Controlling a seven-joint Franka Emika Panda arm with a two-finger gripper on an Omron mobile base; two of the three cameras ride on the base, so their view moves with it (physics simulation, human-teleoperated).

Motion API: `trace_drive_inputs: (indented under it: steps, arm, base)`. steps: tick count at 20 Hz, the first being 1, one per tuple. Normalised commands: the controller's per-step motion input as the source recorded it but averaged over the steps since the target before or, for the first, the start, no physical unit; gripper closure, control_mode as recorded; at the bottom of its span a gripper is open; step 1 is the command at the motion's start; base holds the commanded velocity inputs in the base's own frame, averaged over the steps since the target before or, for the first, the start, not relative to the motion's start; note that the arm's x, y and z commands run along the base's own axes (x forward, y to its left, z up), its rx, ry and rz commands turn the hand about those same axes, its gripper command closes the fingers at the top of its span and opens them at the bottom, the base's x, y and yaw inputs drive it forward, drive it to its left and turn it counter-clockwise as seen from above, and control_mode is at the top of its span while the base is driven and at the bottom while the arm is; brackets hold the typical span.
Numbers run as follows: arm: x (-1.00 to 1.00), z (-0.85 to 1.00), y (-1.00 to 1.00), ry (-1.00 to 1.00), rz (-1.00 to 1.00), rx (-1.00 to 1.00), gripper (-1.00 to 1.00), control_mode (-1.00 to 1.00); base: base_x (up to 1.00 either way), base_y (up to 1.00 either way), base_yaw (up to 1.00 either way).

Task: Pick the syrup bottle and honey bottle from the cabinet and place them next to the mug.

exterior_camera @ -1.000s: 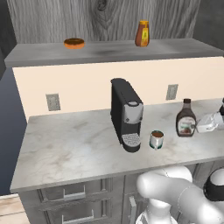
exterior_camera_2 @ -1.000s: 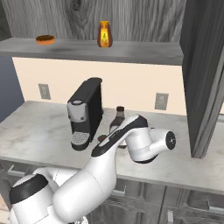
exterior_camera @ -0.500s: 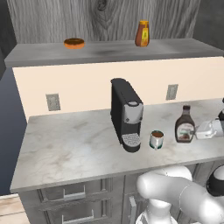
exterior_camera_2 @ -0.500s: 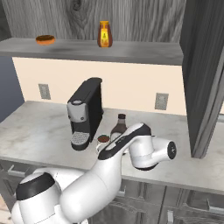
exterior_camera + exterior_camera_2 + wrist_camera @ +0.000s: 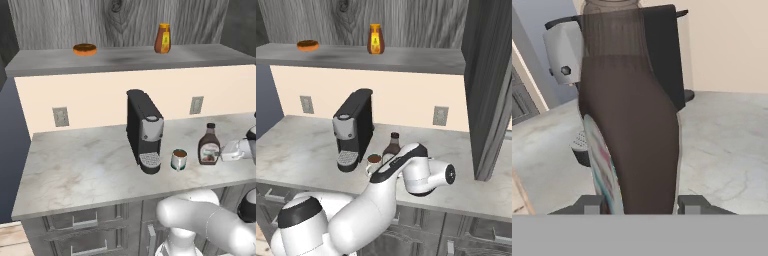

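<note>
My two-finger gripper [image 5: 640, 204] is clamped on the upright dark brown pear-shaped syrup bottle [image 5: 208, 146], held just above the marble counter [image 5: 90, 167] just right of the small silvery-grey mug [image 5: 179, 159].

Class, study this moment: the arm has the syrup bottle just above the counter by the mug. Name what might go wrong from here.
1. The gripper is shut on the syrup bottle; pulling away before opening could tip it.
2. The mug holds brown liquid and stands close beside the bottle, so a sideways nudge may spill it.
3. The honey bottle stands on the cabinet ledge above the coffee machine; reaching up may clip the machine.
</note>
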Motion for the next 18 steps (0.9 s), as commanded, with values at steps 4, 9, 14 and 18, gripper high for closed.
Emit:
trace_drive_inputs:
  steps: [4, 9, 14, 18]
  arm:
    - [0.11, -0.03, 0.0, 0.0, 0.0, 0.0, 1.0, -1.0]
    - [0.03, -0.02, 0.02, 0.0, 0.0, 0.0, 1.0, -1.0]
    - [0.0, -0.06, 0.05, 0.0, 0.0, 0.0, 1.0, -1.0]
    - [0.0, -0.24, 0.0, -0.03, 0.0, 0.0, 1.0, -1.0]
  base:
    - [0.0, 0.0, 0.0]
    - [0.0, 0.0, 0.0]
    - [0.0, 0.0, 0.0]
    - [0.0, 0.0, 0.0]
